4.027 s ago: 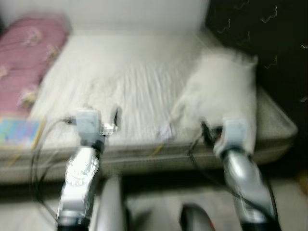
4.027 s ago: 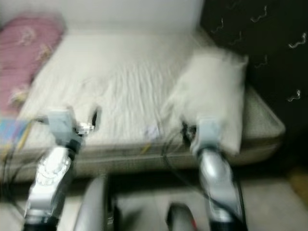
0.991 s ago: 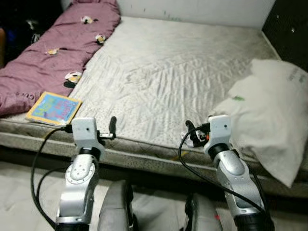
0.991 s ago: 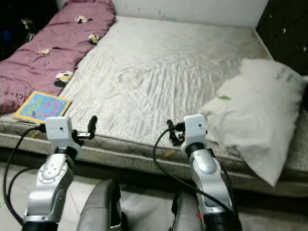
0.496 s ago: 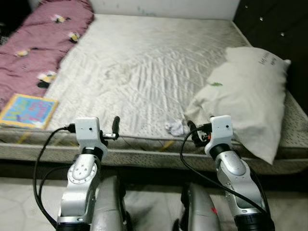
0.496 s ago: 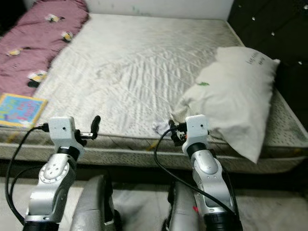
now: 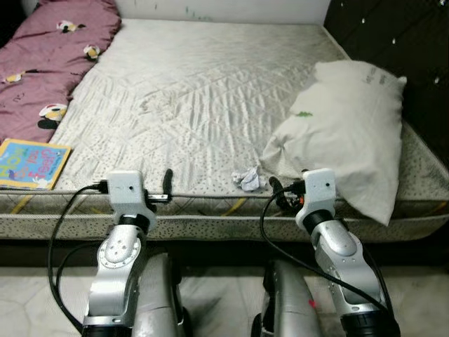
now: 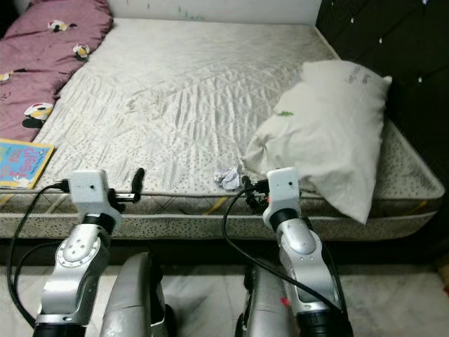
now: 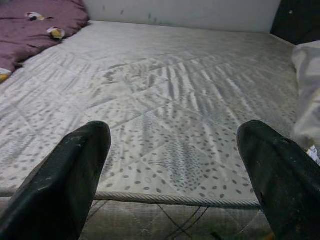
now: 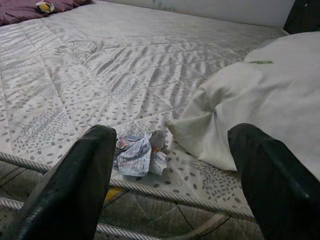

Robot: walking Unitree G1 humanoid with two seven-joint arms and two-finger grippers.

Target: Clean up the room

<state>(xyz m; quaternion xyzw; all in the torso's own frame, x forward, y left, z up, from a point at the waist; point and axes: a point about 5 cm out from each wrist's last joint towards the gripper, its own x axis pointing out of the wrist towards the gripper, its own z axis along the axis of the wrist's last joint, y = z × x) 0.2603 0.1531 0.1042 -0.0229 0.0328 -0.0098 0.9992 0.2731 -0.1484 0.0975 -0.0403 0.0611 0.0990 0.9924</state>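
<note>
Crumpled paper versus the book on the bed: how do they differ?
The crumpled paper is a small whitish wad; the book is flat, larger and brightly coloured. The paper lies beside the pillow, ahead of the right gripper; the book lies at the mattress's left corner, by the purple blanket. Both rest near the mattress's front edge.

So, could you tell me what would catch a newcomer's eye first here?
Probably the big white pillow slumped on the bare mattress at the robot's right, with a crumpled paper wad beside its near corner by the mattress edge. Next, the colourful book at the near left edge, beside the purple blanket.
</note>
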